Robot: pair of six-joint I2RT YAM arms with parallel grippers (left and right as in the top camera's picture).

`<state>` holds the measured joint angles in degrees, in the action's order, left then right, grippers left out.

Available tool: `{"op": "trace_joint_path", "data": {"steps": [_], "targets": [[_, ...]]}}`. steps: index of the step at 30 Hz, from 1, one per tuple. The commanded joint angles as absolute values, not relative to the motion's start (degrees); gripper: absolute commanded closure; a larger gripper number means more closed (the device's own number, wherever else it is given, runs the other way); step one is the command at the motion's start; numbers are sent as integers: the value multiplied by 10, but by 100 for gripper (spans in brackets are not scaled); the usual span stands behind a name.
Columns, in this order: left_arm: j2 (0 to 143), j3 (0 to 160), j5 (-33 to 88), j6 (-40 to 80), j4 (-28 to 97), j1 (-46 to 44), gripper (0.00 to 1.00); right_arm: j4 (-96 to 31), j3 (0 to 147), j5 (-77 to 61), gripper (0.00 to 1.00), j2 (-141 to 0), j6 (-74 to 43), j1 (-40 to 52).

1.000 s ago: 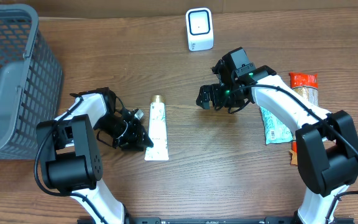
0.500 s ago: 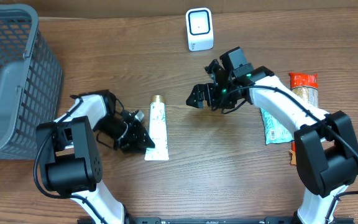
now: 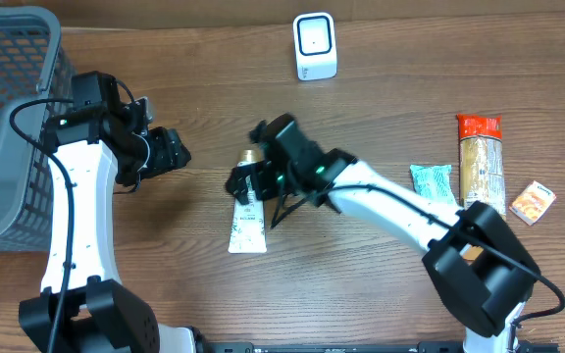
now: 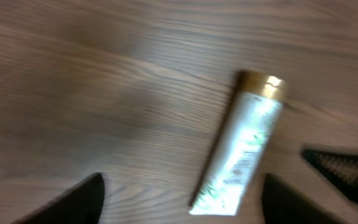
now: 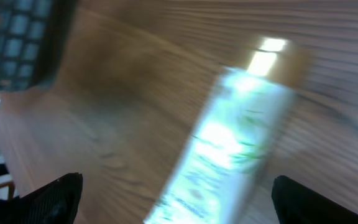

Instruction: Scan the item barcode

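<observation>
The item is a white tube (image 3: 247,218) with green print and a gold cap (image 3: 248,156), lying flat on the wooden table. My right gripper (image 3: 248,184) hovers open over its cap half. The right wrist view shows the blurred tube (image 5: 229,143) running between the spread fingertips of the right gripper (image 5: 179,193). My left gripper (image 3: 163,153) is open and raised to the left of the tube, apart from it. In the left wrist view the tube (image 4: 240,149) lies ahead of the left gripper (image 4: 180,190). The white scanner (image 3: 315,46) stands at the back.
A grey mesh basket (image 3: 8,127) fills the far left. At the right lie a green packet (image 3: 432,182), a long cracker pack (image 3: 482,157) and a small orange box (image 3: 533,201). A right fingertip (image 4: 347,171) shows in the left wrist view.
My left gripper has let go beside the tube, opened, and risen up and to the left. The right arm has swung left from mid-table to over the tube.
</observation>
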<state>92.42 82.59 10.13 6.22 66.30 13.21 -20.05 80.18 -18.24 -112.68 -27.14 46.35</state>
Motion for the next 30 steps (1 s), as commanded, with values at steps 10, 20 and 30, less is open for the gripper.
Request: {"op": "trace_joint_path", "data": {"steps": [10, 20, 30], "targets": [[971, 820, -9, 135, 614, 143, 0, -243, 871, -70, 27, -1113, -285, 473], [987, 820, -10, 135, 601, 142, 0, -248, 901, 15, 8, -1155, -300, 483], [987, 820, -10, 135, 601, 142, 0, -229, 901, 25, 0, -1234, -301, 510]]}}
